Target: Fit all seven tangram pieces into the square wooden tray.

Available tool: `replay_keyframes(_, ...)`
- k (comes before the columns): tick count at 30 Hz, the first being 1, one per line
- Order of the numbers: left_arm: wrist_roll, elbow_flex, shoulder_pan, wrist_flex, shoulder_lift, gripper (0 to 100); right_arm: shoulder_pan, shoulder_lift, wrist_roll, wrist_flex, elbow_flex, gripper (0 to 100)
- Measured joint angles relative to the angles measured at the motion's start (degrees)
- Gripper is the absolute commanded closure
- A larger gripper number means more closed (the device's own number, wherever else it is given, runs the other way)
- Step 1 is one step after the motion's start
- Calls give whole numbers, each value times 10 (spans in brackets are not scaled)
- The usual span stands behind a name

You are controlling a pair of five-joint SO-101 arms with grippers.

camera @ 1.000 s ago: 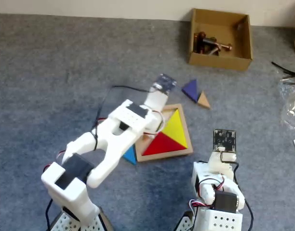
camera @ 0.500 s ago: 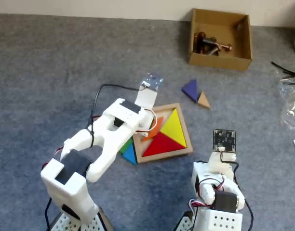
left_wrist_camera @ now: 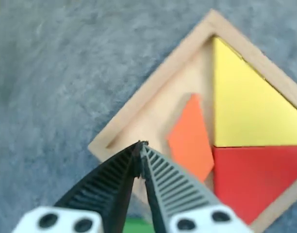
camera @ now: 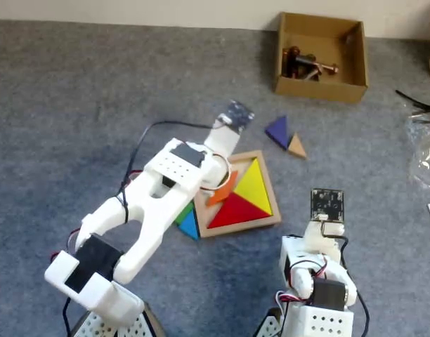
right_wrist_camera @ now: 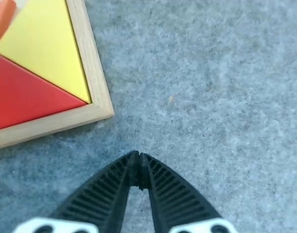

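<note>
The square wooden tray holds a yellow triangle, a red triangle and an orange piece. In the left wrist view my left gripper is shut with nothing in it. Its tips hang above the tray's bare floor, just beside the orange piece. A green piece and a light blue piece lie on the carpet against the tray's near-left side. A dark blue triangle and a small tan triangle lie beyond the tray. My right gripper is shut over bare carpet near the tray's corner.
A cardboard box with metal bits stands at the back right. Cables and a plastic bag lie at the right edge. The left arm covers the tray's left part. Grey carpet spreads to the left and back.
The left arm drew back off the tray's middle, and the orange piece now lies uncovered in the tray. Its wrist swung left, then back right. The right arm has kept still.
</note>
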Motion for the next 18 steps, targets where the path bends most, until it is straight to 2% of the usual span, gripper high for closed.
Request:
replay_keyframes(3,-62,0,6,0,0,994,0,0,0,0,0,994)
replay_keyframes(6,-86,0,8,0,0,994,0,0,0,0,0,994)
replay_keyframes(18,-94,1,57,-77,68,994,0,0,0,0,0,994)
